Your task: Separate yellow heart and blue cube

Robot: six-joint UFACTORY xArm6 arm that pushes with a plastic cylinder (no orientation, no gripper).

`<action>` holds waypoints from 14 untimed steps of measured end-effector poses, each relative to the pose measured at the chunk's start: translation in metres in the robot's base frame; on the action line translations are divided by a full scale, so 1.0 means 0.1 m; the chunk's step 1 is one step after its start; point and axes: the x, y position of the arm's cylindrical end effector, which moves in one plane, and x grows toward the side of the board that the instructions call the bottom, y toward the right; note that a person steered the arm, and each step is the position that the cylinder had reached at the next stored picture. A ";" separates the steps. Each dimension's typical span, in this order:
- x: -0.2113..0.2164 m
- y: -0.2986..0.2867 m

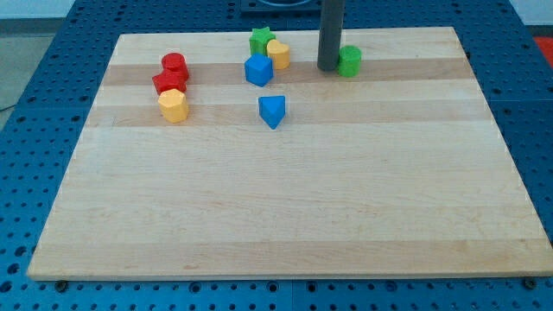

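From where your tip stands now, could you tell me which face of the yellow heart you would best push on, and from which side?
No grip, only a push. My tip stands right of the yellow heart, beside the green cylinder. The blue cube touches the heart's lower left and the green star its upper left. I'd probably push on its right face, from the right, toward the view's left.

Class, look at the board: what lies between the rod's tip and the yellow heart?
In the camera view, only bare wood separates my tip from the yellow heart; the green cylinder sits on the tip's other side.
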 end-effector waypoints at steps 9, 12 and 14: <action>-0.38 -1.00; 0.11 -1.10; -0.01 -1.05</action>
